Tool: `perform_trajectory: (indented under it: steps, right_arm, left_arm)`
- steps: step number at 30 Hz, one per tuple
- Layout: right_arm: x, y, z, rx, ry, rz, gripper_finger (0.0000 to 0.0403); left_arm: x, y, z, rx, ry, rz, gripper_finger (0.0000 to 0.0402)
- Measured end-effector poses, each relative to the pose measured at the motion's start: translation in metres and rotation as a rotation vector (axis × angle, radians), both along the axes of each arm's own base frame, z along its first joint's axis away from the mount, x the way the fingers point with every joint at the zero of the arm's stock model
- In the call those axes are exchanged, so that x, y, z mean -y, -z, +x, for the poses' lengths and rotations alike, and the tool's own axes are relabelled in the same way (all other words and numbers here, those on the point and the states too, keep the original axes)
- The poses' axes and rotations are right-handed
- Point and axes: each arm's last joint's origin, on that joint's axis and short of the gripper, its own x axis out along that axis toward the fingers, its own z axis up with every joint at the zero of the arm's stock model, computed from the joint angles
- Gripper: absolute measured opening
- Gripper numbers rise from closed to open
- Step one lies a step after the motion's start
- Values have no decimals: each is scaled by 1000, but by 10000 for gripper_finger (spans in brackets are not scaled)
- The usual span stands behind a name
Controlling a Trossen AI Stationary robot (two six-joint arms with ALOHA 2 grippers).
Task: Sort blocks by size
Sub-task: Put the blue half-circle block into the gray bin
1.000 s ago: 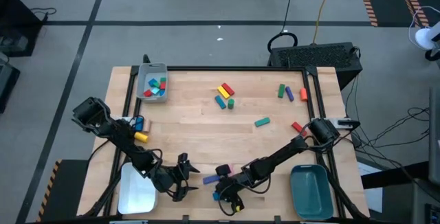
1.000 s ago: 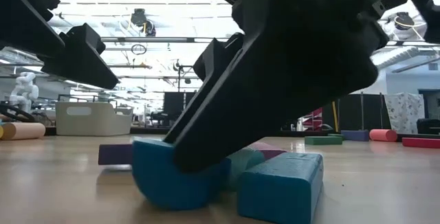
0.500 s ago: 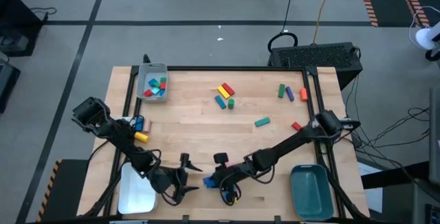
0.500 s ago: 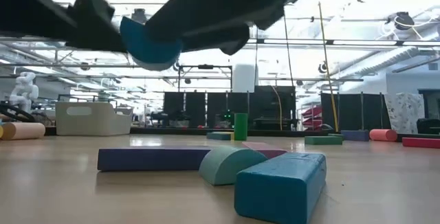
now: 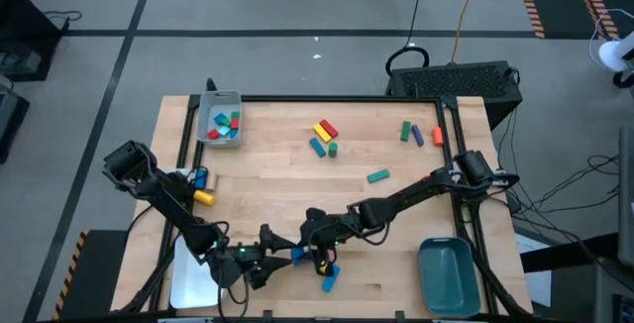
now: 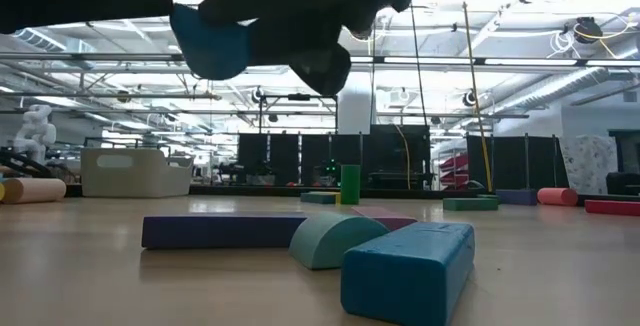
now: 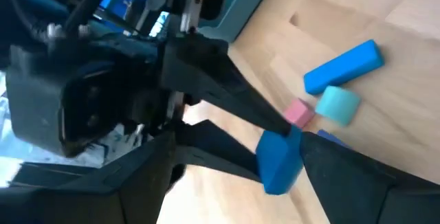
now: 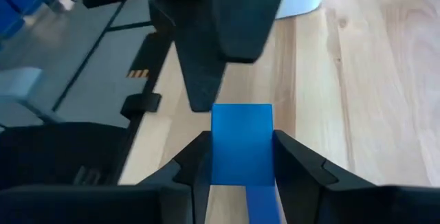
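My right gripper (image 5: 303, 250) reaches across the table's near side and is shut on a blue block (image 5: 296, 255), which also shows in the right wrist view (image 8: 240, 141). The block is high above the wood in the low view (image 6: 208, 42). My left gripper (image 5: 267, 258) is open and faces it from the left. Its two fingers stand on either side of the block (image 7: 278, 161); I cannot tell whether they touch it. A purple bar (image 6: 220, 231), a teal half-round block (image 6: 335, 239), a pink block (image 6: 385, 216) and a teal bar (image 6: 405, 271) lie on the table below. My right gripper pinches the blue block's two opposite side faces (image 8: 220, 157) between its two fingers. The fingers come slanting down from the table's right side. The block is lifted clear of the table, its far end sticking out past the fingertips.
A white tray (image 5: 193, 275) sits at the near left, a teal tray (image 5: 448, 275) at the near right, and a grey tray (image 5: 220, 100) holding blocks at the far left. Loose blocks lie mid-table (image 5: 324, 137), at the far right (image 5: 416, 133) and at the left edge (image 5: 203, 196).
My right gripper has lifted the blue block off the cluster near the table's near edge and carried it up and toward the table's left, close to my left gripper. The other blocks of the cluster have stayed on the table.
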Motion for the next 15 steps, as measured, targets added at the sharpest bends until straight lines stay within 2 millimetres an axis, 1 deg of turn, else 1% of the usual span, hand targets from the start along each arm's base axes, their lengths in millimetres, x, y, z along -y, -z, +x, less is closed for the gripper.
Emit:
perform_trajectory:
  steps: [5,10,15]
  right_arm:
    - [3,-7,5,58,3,66,119]
    - [2,-16,8,118,-42,157,118]
    - [4,-18,10,128,-63,185,118]
  left_arm:
    - [-1,0,2,-4,10,38,313]
    - [-3,4,-1,-38,-10,96,313]
    - [-4,3,-1,-19,-43,112,311]
